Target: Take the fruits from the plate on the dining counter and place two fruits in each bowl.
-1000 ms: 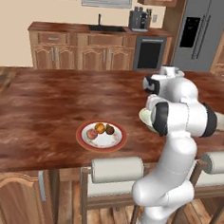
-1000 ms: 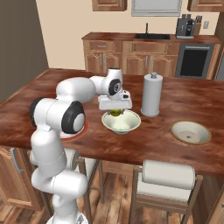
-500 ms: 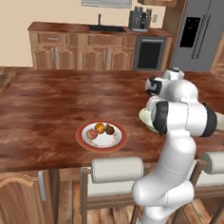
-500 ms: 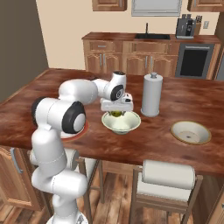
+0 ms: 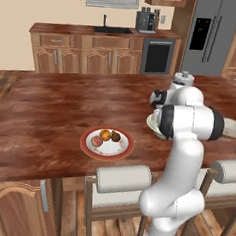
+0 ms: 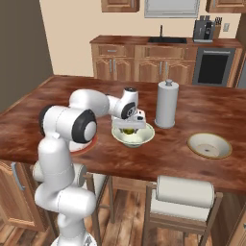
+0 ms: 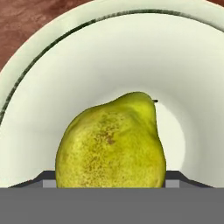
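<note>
The pincer (image 6: 129, 129) holds a yellow-green pear (image 7: 111, 142) low inside the deep cream-white bowl (image 6: 145, 135), while three small round fruits (image 5: 107, 137) wait on the red-rimmed white plate (image 5: 85, 146).

Long dining counter (image 5: 50, 109), glossy dark reddish-brown wood top on a lighter wooden cabinet base. Directly on it, seen from the right base camera:
- near left: round white plate with broad red-brown rim (image 5: 107, 143)
- centre: deep pale cream-white bowl (image 6: 133, 135)
- just beyond that bowl, to its right: tall upright grey cylinder with a knobbed cap (image 6: 166, 104)
- near right, well apart: shallower bowl with tan-beige rim (image 6: 209, 145)
</note>
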